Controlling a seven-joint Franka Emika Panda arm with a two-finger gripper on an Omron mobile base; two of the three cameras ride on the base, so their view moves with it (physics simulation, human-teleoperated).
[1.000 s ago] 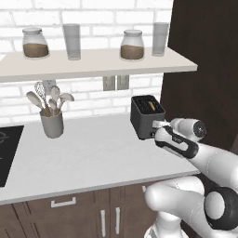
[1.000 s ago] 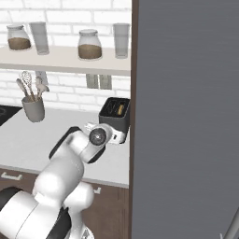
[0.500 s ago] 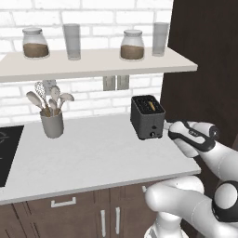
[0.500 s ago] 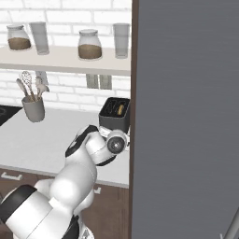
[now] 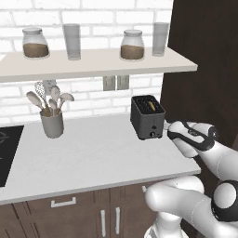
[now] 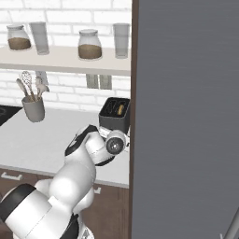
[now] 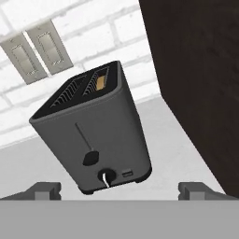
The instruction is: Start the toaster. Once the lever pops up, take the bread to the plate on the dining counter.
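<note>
The dark grey toaster (image 5: 148, 118) (image 6: 114, 117) (image 7: 100, 133) stands on the light grey counter (image 5: 88, 155), close to the tall dark cabinet. The tan bread (image 5: 151, 106) (image 6: 121, 110) (image 7: 99, 83) sits down in one top slot. The toaster's lever (image 7: 91, 158) is at the low end of its track, just above the knob (image 7: 106, 176). My gripper (image 5: 167, 132) (image 7: 119, 190) is open and empty. It hangs a short way in front of the toaster's front face and points at it without touching. The plate and the dining counter are out of view.
A tall dark cabinet (image 5: 207, 69) (image 6: 186, 116) walls off the right side, close to the arm. A grey utensil crock (image 5: 52, 123) stands left on the counter, and a black cooktop (image 5: 6, 151) lies at the far left. A shelf (image 5: 93, 64) with jars and glasses overhangs the counter.
My hand has drawn back to the right, from right at the toaster's front face to a short gap in front of it. The jaws stayed open.
</note>
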